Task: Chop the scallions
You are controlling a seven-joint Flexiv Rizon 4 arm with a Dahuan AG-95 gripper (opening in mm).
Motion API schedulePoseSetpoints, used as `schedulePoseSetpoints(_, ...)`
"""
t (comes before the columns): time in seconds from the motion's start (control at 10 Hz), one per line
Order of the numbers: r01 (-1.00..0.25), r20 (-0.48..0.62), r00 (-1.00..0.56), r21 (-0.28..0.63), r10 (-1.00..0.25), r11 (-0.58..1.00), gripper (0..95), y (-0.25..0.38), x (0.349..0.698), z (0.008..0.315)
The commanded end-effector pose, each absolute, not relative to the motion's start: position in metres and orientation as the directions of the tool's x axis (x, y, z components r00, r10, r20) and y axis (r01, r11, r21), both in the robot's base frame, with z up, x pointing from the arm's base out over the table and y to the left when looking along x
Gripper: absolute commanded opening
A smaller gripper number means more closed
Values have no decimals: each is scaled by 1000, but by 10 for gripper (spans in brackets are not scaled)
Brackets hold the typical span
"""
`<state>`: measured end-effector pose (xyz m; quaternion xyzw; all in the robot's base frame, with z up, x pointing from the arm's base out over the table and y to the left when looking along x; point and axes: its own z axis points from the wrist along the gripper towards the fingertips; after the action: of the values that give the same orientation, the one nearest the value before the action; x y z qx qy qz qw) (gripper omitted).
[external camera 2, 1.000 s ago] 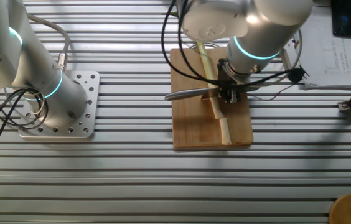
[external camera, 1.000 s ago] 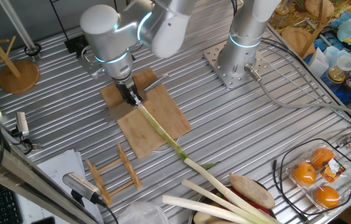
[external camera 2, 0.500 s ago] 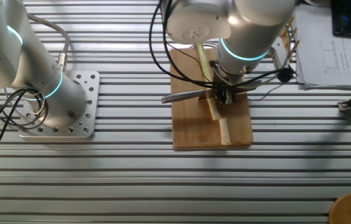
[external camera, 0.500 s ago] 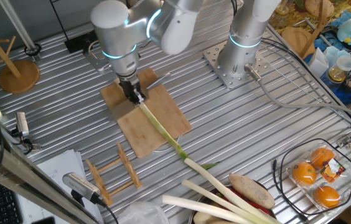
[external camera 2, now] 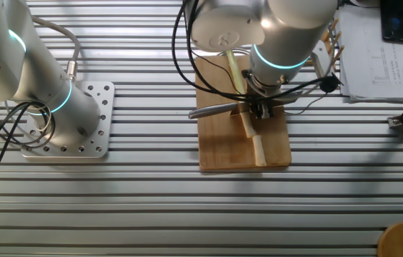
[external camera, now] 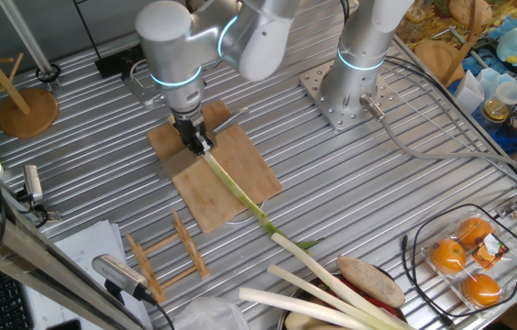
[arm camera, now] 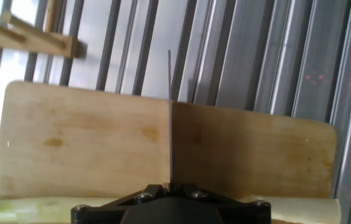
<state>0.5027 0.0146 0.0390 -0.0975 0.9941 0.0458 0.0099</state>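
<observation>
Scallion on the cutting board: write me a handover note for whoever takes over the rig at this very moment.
Hand: shut on the knife, low over the board, blade set across the scallion.
Scallion: one long stalk, pale end on the board, green end trailing off it onto the table.
Done: at most one cut near the pale end. The other fixed view shows a kink there, but I cannot tell whether it is severed.
Left: nearly the whole stalk is uncut. Probably work along it toward the green end.
</observation>
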Motion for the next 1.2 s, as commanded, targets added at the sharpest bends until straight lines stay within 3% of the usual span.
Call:
schedulePoseSetpoints(0.1,-189,-32,-982,88,-187,978,0,14,510,41)
schedulePoseSetpoints(0.5,-188,-39,-982,86,-185,978,0,14,512,40)
schedulePoseSetpoints(1.2,-186,-63,-981,61,-183,981,0,15,486,36)
